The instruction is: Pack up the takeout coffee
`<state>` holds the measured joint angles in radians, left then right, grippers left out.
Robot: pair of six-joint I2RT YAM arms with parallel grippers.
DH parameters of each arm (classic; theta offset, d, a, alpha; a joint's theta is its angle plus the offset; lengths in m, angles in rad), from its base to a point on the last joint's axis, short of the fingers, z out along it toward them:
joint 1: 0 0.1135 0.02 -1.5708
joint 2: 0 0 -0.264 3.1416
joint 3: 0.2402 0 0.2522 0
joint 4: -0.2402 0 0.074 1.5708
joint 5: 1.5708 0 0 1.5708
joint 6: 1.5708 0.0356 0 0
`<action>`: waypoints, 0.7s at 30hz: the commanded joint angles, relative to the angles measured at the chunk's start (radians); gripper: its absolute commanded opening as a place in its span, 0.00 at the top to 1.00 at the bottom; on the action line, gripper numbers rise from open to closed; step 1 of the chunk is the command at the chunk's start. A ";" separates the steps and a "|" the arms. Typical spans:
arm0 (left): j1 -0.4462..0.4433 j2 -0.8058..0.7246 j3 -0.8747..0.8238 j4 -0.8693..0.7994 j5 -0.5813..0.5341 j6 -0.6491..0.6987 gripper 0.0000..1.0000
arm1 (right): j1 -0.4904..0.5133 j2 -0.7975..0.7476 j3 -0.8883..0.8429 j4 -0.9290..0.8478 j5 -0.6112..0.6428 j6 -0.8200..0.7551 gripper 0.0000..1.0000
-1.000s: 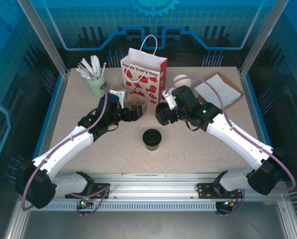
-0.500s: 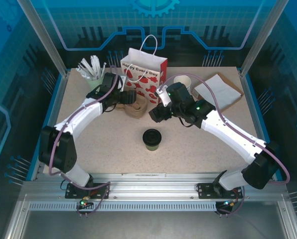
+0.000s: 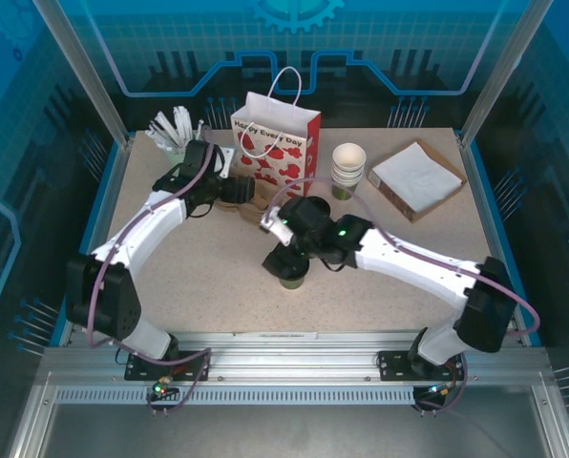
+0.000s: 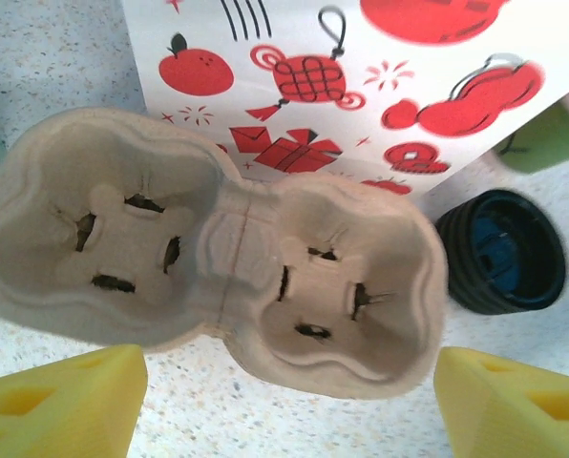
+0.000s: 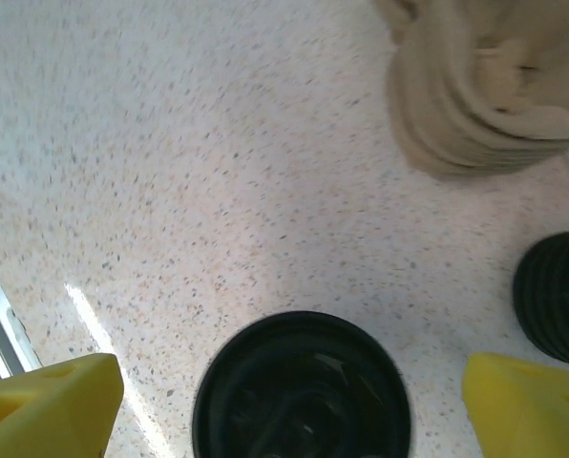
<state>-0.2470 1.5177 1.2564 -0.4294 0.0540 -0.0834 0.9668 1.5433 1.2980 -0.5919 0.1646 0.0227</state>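
Observation:
The takeout coffee (image 3: pixel 295 278), an olive-green cup under a black lid (image 5: pixel 302 386), stands mid-table. My right gripper (image 3: pixel 283 258) hovers right over it, open. Its yellow fingertips (image 5: pixel 46 401) flank the lid with a gap on each side, not touching it. Behind and to the left lies a tan pulp two-cup carrier (image 4: pixel 218 258), both wells empty, just in front of the red-and-white paper bag (image 3: pixel 275 143). My left gripper (image 3: pixel 239 191) is at the carrier, open, and its fingertips (image 4: pixel 55 401) hover well above the carrier without touching it.
A stack of black lids (image 4: pixel 499 250) sits to the right of the carrier. A stack of lidless cups (image 3: pixel 348 167) stands right of the bag, and a tray of napkins (image 3: pixel 416 176) lies at the back right. A green holder of stirrers (image 3: pixel 175 134) is at the back left.
My right gripper swung left and toward the near edge, ending over the coffee and uncovering the cup stack. My left arm drew back toward the far left, close to the carrier.

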 commanded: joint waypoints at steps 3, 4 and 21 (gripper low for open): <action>0.002 -0.151 -0.103 0.014 0.120 -0.190 0.25 | 0.032 0.023 0.035 -0.061 0.105 -0.044 0.07; 0.000 -0.199 -0.149 0.039 0.168 -0.228 0.26 | 0.019 -0.003 0.015 -0.055 0.063 -0.030 0.07; -0.169 -0.324 -0.574 0.243 0.584 -0.610 0.25 | -0.410 -0.172 -0.349 0.102 -0.647 0.384 0.18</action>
<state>-0.4042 1.1740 0.7136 -0.2867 0.5262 -0.6113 0.5613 1.3590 0.9627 -0.5537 -0.3679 0.3367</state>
